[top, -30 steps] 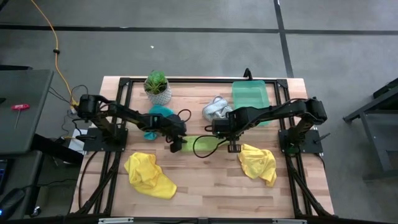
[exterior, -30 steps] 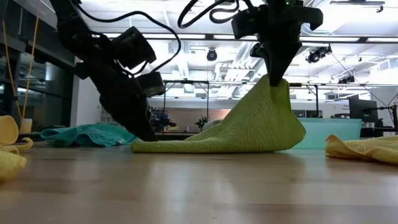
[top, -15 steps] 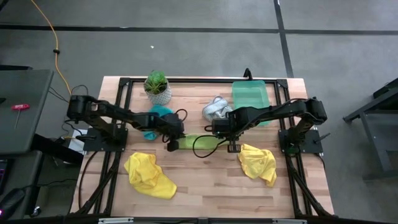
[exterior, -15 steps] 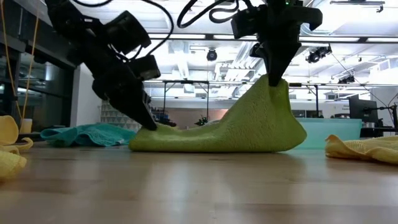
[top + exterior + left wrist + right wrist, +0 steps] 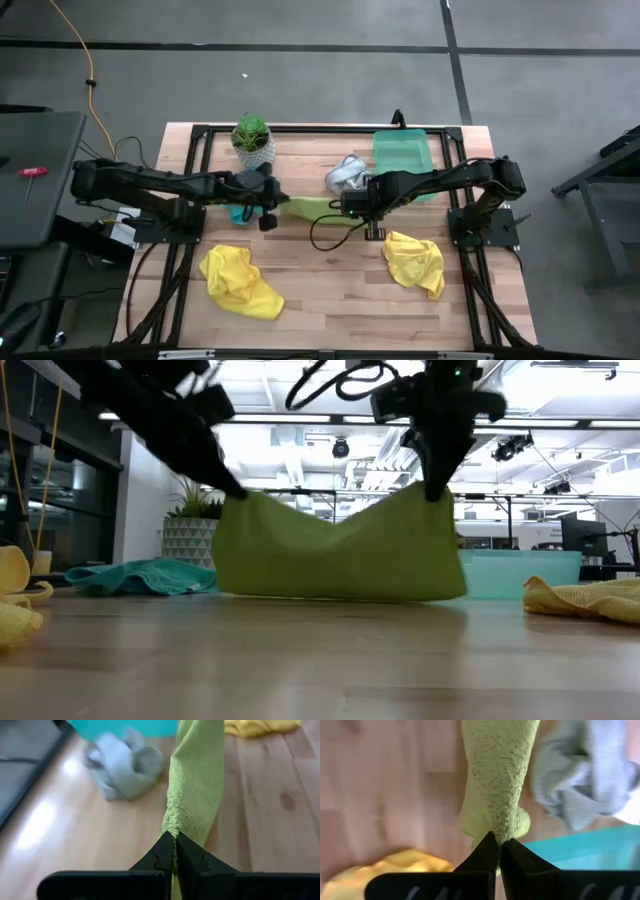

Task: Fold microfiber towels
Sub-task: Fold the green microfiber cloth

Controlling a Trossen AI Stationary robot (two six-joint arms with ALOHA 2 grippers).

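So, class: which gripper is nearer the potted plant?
Left. The left gripper sits just below-right of the plant; the right gripper is farther right.

Even, bright overhead light in high view; soft short shadows under arms on wooden surface (image 5: 330, 290). Low view backlit: ceiling strip lights (image 5: 300, 422) glare at 12 o'clock, arms reduced to silhouettes. Near surface edge out of focus (6 o'clock). Wrist views soft: grey-white towel (image 5: 125, 762) blurred, pale glare patch at 8 o'clock.
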